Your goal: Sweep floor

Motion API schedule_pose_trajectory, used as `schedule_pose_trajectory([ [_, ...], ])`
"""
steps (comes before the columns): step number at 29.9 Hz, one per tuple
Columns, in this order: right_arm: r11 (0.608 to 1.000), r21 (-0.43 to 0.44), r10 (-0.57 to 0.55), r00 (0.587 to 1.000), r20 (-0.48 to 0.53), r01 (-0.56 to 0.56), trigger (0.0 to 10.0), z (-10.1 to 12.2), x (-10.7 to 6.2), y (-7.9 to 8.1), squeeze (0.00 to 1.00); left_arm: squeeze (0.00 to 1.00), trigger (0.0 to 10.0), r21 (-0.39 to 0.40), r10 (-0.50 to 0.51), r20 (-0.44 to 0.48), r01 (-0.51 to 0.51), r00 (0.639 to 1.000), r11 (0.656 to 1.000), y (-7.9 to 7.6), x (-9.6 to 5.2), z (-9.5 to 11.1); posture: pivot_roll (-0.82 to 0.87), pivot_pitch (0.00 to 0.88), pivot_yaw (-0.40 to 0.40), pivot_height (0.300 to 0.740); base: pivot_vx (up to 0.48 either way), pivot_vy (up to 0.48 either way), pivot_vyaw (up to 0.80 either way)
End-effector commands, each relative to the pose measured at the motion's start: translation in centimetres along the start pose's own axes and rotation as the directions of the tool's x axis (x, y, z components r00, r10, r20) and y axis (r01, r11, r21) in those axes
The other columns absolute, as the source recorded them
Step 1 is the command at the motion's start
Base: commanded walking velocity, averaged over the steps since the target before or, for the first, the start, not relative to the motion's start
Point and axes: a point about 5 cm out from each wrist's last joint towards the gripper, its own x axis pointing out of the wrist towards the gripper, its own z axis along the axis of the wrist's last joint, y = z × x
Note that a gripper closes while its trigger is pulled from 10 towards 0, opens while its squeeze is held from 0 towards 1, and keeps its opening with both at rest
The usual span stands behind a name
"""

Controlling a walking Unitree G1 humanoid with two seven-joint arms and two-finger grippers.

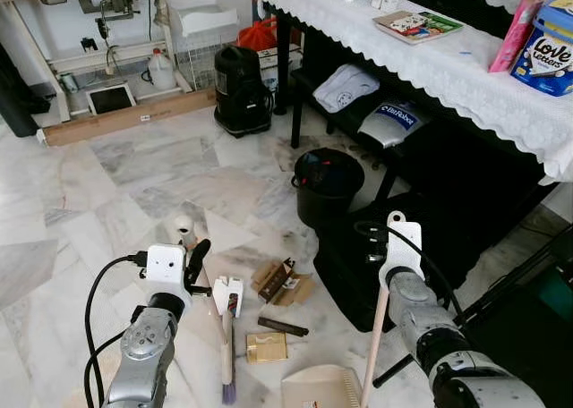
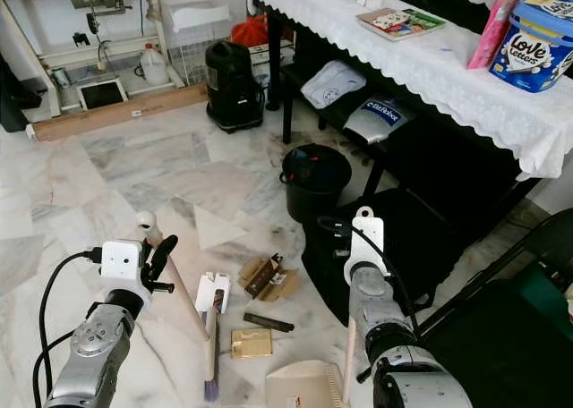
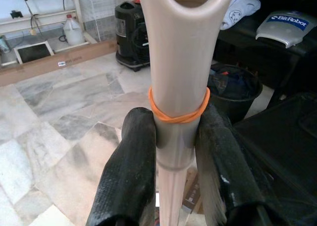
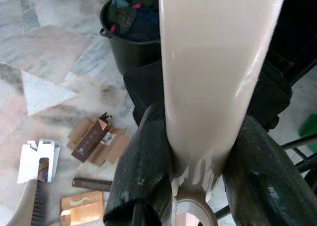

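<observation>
Left eye view: both tools are held with their heads on the near side of the litter, ready for sweeping.

The beige plastic broom handle (image 1: 200, 287) is clamped between the left gripper (image 3: 173, 137)'s fingers just below an orange rubber band (image 3: 178, 113), its bristles (image 1: 229, 392) resting at 6 o'clock from the litter. The right gripper (image 4: 198, 161) is closed on the cream dustpan handle (image 1: 374, 345), keeping the beige dustpan (image 1: 320, 387) at 5 o'clock, apparently to receive the flattened brown cardboard scraps (image 1: 282, 283) on the grey marble floor (image 1: 116, 202); a black bucket (image 1: 328, 182) stands at 1 o'clock.
</observation>
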Motion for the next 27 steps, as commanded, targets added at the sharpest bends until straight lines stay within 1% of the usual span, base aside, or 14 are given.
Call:
schedule_pose_trajectory([
  [1, 1.000, -0.031, -0.006, 1.000, -0.003, 0.006, 10.0, -1.1, -0.3, 0.0, 0.00, 0.00, 10.0, 0.003, -0.002, 0.031, 0.002, 1.000, 1.000, 0.1, 0.2, 0.7, 0.12, 0.106, -0.025, 0.740, 0.000, 0.000, 0.00],
  [5, 1.000, -0.016, -0.013, 0.997, 0.073, 0.014, 10.0, -0.1, -0.3, -0.1, 0.00, 0.00, 10.0, 0.002, -0.003, 0.034, 0.003, 0.999, 1.000, 0.0, 0.2, 0.8, 0.12, 0.106, -0.025, 0.740, 0.000, 0.000, 0.00],
  [9, 0.999, -0.013, -0.031, 0.992, 0.124, 0.033, 10.0, 0.2, -0.4, -0.3, 0.00, 0.00, 10.0, 0.000, -0.004, 0.037, 0.004, 0.999, 1.000, -0.1, 0.2, 0.8, 0.12, 0.106, -0.026, 0.740, 0.000, 0.000, 0.00],
  [13, 1.000, -0.004, -0.030, 0.989, 0.147, 0.031, 10.0, 0.3, -0.5, -0.3, 0.00, 0.00, 10.0, -0.001, -0.003, 0.038, 0.003, 0.999, 1.000, 0.0, 0.2, 0.8, 0.13, 0.106, -0.026, 0.740, 0.000, 0.000, 0.00],
  [14, 0.999, -0.005, -0.036, 0.984, 0.173, 0.037, 10.0, 0.4, -0.6, -0.4, 0.00, 0.00, 10.0, -0.001, -0.002, 0.039, 0.002, 0.999, 1.000, 0.0, 0.2, 0.8, 0.13, 0.106, -0.026, 0.740, 0.000, 0.000, 0.00],
  [16, 0.999, -0.019, -0.032, 0.981, 0.193, 0.036, 10.0, 0.5, -0.7, -0.2, 0.00, 0.00, 10.0, 0.000, -0.001, 0.039, 0.001, 0.999, 1.000, 0.0, 0.2, 0.8, 0.13, 0.107, -0.026, 0.740, 0.000, 0.000, 0.00],
  [20, 1.000, 0.005, -0.026, 0.970, 0.241, 0.025, 10.0, 0.9, -0.8, 0.1, 0.00, 0.00, 10.0, 0.001, 0.001, 0.041, -0.001, 0.999, 1.000, 0.1, 0.2, 0.8, 0.13, 0.105, -0.025, 0.740, 0.000, 0.000, 0.00],
  [25, 1.000, -0.009, -0.014, 0.969, 0.245, 0.017, 10.0, 0.9, -0.8, 0.2, 0.00, 0.00, 10.0, 0.000, -0.001, 0.042, 0.001, 0.999, 1.000, 0.0, 0.2, 0.8, 0.13, 0.101, -0.025, 0.740, 0.000, 0.000, 0.00],
  [27, 0.999, -0.038, -0.010, 0.974, 0.224, 0.019, 10.0, 0.2, -0.9, 0.3, 0.00, 0.00, 10.0, -0.001, -0.005, 0.043, 0.005, 0.999, 1.000, -0.1, 0.3, 0.8, 0.14, 0.098, -0.028, 0.740, 0.000, 0.000, 0.00],
])
